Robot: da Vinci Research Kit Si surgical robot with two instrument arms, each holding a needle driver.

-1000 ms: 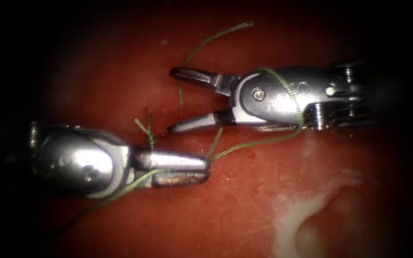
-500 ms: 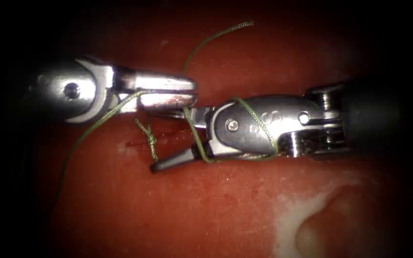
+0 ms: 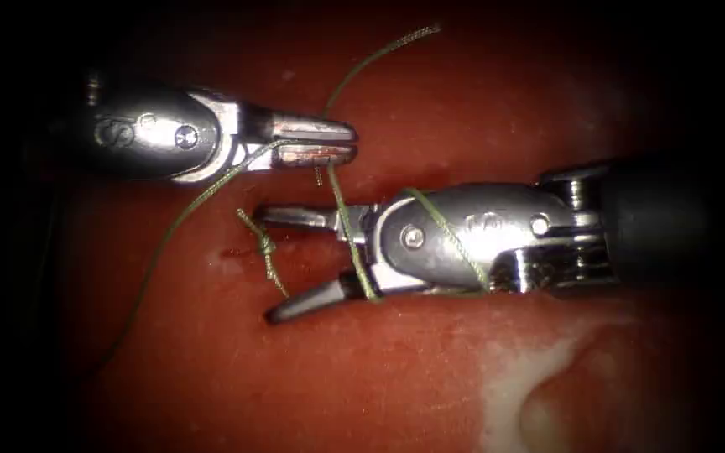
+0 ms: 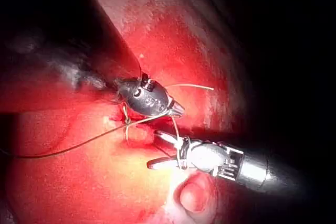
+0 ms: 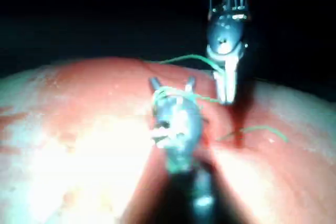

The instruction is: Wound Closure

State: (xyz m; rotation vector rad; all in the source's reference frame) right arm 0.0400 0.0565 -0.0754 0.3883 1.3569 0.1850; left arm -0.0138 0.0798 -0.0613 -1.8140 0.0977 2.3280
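The left tool (image 3: 341, 143) pinches the thread (image 3: 347, 239) at the far side of the cut (image 3: 295, 243), while the right tool (image 3: 274, 264), jaws spread, carries thread looped around it beside the knot (image 3: 265, 247) on the tissue (image 3: 413, 369).

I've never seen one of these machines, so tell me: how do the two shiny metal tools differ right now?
The left arm's silver end effector is shut on the thin green thread, while the right arm's silver end effector gapes wide open and grips nothing. Thread only loops around the right one's body, whereas the left clamps it at its tips. Both hover over the red tissue.
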